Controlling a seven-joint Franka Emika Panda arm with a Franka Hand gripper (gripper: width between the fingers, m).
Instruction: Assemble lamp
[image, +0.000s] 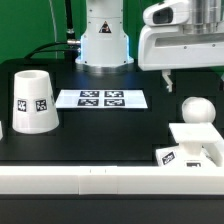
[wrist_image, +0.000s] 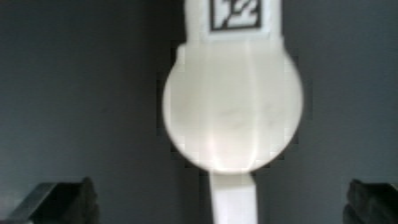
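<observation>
The white bulb (image: 197, 109) lies on the black table at the exterior view's right. In the wrist view the bulb (wrist_image: 231, 105) fills the middle, with a square tag at one end and a narrow white strip at the other. My gripper (image: 169, 76) hangs above the table, right above the bulb, and touches nothing. In the wrist view the gripper (wrist_image: 217, 205) is open and empty, and its dark fingers (wrist_image: 54, 200) stand wide apart on either side of the white strip. The tagged square base (image: 192, 145) sits in front of the bulb. The tapered shade (image: 34, 100) stands at the left.
The marker board (image: 100, 98) lies flat at the middle back, in front of the arm's white pedestal (image: 104, 40). A low white wall (image: 100, 180) runs along the table's front edge.
</observation>
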